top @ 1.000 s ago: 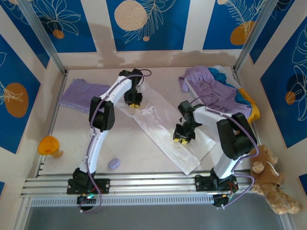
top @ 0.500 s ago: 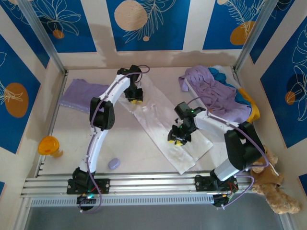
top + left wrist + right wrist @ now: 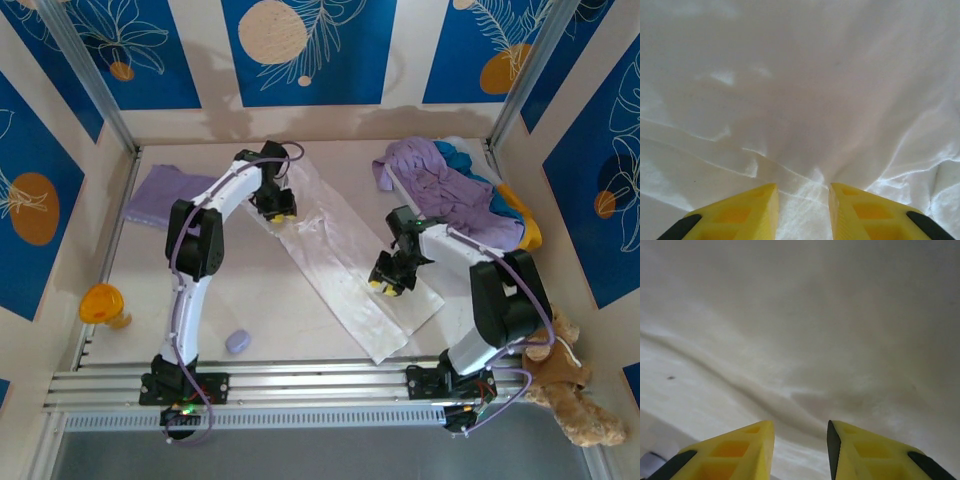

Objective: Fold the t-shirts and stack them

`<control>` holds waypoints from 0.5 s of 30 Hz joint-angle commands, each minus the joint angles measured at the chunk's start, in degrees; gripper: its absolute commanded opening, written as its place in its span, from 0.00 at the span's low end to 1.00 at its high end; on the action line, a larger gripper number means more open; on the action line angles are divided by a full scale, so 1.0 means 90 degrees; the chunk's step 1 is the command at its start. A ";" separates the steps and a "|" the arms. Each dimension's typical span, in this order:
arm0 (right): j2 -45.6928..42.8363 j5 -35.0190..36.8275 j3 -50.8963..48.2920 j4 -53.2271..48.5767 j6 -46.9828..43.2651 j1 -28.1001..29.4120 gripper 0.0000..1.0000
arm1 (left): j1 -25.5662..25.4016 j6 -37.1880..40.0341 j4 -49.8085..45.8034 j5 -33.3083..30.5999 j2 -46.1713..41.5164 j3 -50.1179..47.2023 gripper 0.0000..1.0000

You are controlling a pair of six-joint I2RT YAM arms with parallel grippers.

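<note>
A white t-shirt lies folded into a long strip, running diagonally from the back middle of the table to the front right. My left gripper stands over its far end, jaws open, with the white cloth lying flat under them. My right gripper is down on the strip's near right part, open too, with a soft crease of the cloth in front of it. A folded lavender t-shirt lies at the back left. A crumpled lavender t-shirt tops a heap with a teal one and a yellow-orange one.
An orange cup stands at the left edge and a small lavender blob lies near the front rail. A brown teddy bear sits off the front right corner. Patterned walls close the table on three sides.
The left gripper has opened a little and risen slightly over the shirt's far end. The right gripper swung left, then back right, along the strip.
</note>
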 commanded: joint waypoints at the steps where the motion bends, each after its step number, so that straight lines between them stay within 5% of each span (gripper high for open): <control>1: 0.0226 -0.0060 0.0197 -0.0175 0.0174 0.0087 0.35 | 0.0062 -0.0255 0.0208 0.0279 0.0171 -0.0170 0.33; 15: 0.0524 -0.0552 0.0136 0.0791 0.1161 0.1209 0.33 | 0.0388 -0.0029 -0.0009 0.0541 0.1259 0.1297 0.33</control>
